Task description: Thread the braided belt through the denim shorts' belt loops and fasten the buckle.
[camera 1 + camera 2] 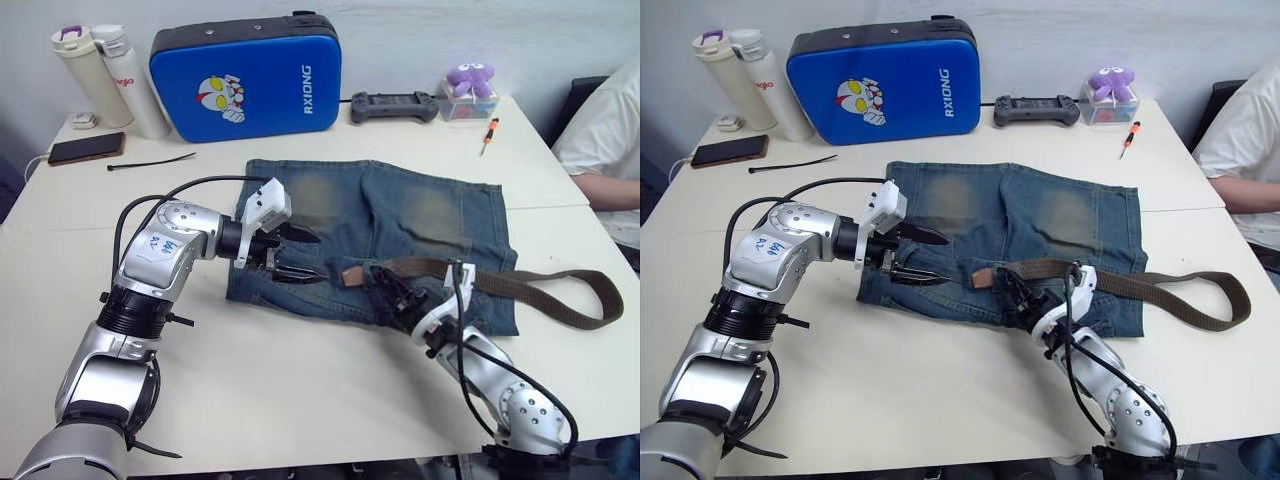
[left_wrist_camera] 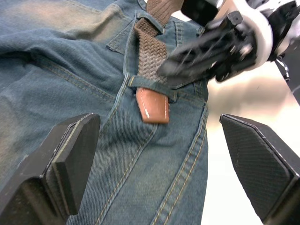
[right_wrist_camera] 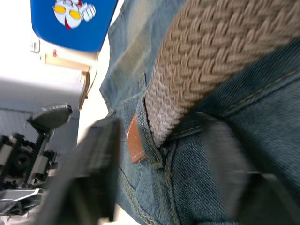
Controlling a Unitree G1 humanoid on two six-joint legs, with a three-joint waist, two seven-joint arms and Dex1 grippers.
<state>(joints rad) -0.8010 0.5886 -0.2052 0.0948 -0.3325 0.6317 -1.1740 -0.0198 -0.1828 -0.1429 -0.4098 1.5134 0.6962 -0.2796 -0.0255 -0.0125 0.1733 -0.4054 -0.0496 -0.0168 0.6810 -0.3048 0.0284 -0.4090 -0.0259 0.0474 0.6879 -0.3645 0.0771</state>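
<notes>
The denim shorts (image 1: 400, 215) lie flat on the white table, waistband towards me. The braided belt (image 1: 520, 285) runs from a fold at the right, across the waistband, and under two of the belt loops (image 2: 150, 83). Its tan leather tip (image 2: 153, 105) pokes out past the second loop. My left gripper (image 1: 305, 258) hovers open just left of the tip, which shows between its fingers (image 2: 70, 159) in the left wrist view. My right gripper (image 1: 392, 290) is above the waistband, astride the belt, fingers apart, gripping nothing. The buckle is hidden.
Along the table's far edge stand a blue case (image 1: 245, 75), two bottles (image 1: 95, 75), a phone (image 1: 86, 148), a black cable tie (image 1: 150, 162), a controller (image 1: 393, 105), a purple plush toy (image 1: 468, 80) and a screwdriver (image 1: 487, 135). A person (image 1: 610, 130) sits at the right.
</notes>
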